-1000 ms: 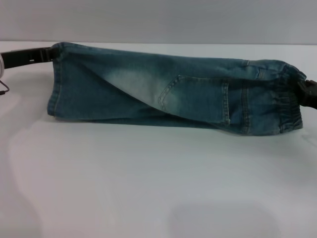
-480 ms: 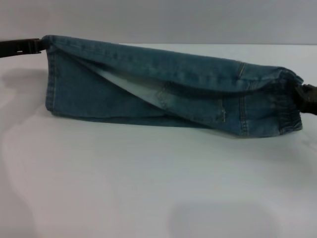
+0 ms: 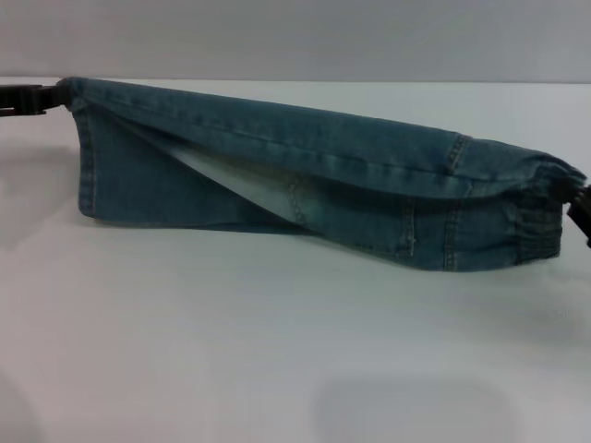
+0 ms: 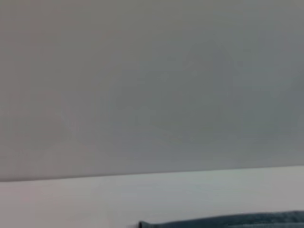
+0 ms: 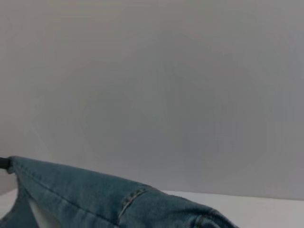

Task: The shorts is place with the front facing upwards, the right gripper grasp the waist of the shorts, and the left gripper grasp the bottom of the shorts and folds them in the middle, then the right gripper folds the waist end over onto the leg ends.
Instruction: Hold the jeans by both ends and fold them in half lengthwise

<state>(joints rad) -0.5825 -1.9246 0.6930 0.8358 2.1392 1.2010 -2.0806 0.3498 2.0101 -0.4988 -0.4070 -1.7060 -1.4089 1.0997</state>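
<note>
Where the white counter spreads below, the denim shorts hang stretched lengthwise above it, lower edge near the surface. Left gripper is clamped on the leg ends; right gripper pinches the waist w/ elastic.
</note>
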